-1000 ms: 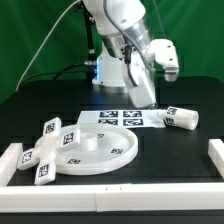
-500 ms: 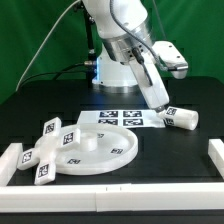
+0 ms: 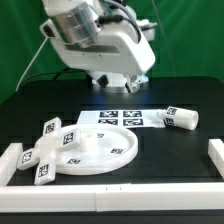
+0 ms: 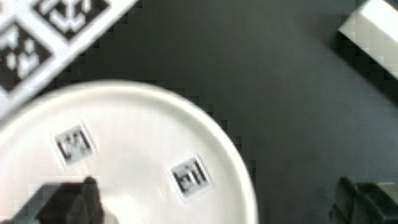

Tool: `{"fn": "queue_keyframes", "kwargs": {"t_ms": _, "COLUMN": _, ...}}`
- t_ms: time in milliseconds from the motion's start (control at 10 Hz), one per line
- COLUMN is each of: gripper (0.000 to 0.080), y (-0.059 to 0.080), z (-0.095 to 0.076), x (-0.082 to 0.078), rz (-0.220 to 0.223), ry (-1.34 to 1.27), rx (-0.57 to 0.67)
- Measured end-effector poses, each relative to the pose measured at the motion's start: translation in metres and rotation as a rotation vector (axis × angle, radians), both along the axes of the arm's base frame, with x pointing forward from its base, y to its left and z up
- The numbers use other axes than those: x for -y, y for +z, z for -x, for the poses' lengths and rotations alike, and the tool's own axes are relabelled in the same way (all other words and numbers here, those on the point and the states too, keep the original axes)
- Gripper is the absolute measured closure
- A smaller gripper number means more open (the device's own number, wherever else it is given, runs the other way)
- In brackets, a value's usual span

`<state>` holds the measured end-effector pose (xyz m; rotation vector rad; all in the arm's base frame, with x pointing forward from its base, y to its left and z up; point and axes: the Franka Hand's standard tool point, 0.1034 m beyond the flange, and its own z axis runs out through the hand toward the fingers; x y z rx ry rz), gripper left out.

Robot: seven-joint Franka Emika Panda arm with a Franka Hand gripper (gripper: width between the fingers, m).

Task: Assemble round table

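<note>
The wide rimmed round disc lies flat at the front left of the black table, with a raised hub in its middle. The short thick cylinder lies on its side at the exterior view's right. The flat-armed piece lies by the disc's left rim. In the wrist view my gripper is open and empty, high above the disc's rim; its dark fingertips stand far apart. In the exterior view the arm fills the top and the fingers are not clearly visible.
The marker board lies behind the disc and shows in the wrist view. White border rails stand at the front left and the right. A white part's edge shows across the black table.
The arm has swung up and toward the exterior view's left, away from the cylinder, and now hangs over the disc side. No part has moved.
</note>
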<state>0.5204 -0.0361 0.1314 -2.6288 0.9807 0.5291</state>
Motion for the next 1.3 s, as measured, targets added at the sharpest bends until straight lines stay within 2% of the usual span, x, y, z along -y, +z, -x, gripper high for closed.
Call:
{"fn": "queue_keyframes", "kwargs": {"t_ms": 100, "gripper": 0.0151, "y": 0.003, "z": -0.006, "x": 0.001, "rz": -0.007, "ry": 0.030, "rx": 0.016}}
{"fn": "queue_keyframes", "kwargs": {"t_ms": 400, "gripper": 0.0151, "y": -0.002, "z": -0.006, "x": 0.004, "rz": -0.010, "ry": 0.046, "rx": 0.019}}
{"fn": "queue_keyframes", "kwargs": {"t_ms": 500, "gripper": 0.0151, "y": -0.011, "z": -0.012, "x": 0.016, "rz": -0.012, "ry": 0.052, "rx": 0.010}}
{"fn": "queue_keyframes", "kwargs": {"t_ms": 600, "gripper": 0.0151, "y": -0.010, "z": -0.027, "x": 0.034, "rz": -0.034, "ry": 0.072, "rx": 0.000}}
{"fn": "queue_keyframes", "kwargs": {"t_ms": 700, "gripper": 0.0151, "y": -0.011, "z": -0.047, "x": 0.056, "rz": -0.035, "ry": 0.093, "rx": 0.026}}
{"fn": "queue_keyframes", "kwargs": {"t_ms": 900, "gripper": 0.0151, "y": -0.019, "z": -0.065, "x": 0.078, "rz": -0.029, "ry": 0.107, "rx": 0.047}}
{"fn": "queue_keyframes", "kwargs": {"t_ms": 1000, "gripper": 0.0151, "y": -0.023, "z": -0.065, "x": 0.081, "rz": -0.026, "ry": 0.104, "rx": 0.046}}
{"fn": "queue_keyframes", "kwargs": {"t_ms": 1300, "gripper": 0.0151, "y": -0.023, "z": -0.065, "x": 0.080, "rz": -0.026, "ry": 0.103, "rx": 0.046}}
